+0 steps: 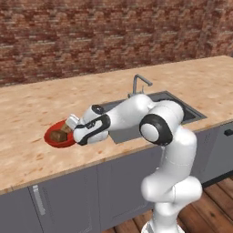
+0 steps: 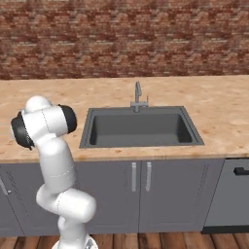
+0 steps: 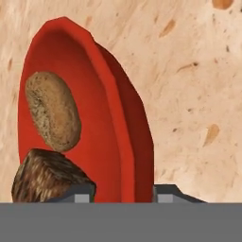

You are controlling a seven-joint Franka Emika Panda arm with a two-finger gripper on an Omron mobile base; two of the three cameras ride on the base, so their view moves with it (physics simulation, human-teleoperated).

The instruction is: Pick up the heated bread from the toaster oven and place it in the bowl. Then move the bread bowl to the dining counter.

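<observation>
Red and glossy, the wide shallow bowl sat on the light wood-grain surface, holding the dark crusty bread chunk. The tool straddled its rim, fingers slightly spread. The rim looked rigid but probably slippery, the natural hold.

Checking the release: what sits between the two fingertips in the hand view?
The rim of the red bowl runs between the fingertips; the dark bread lies inside the bowl.
</observation>
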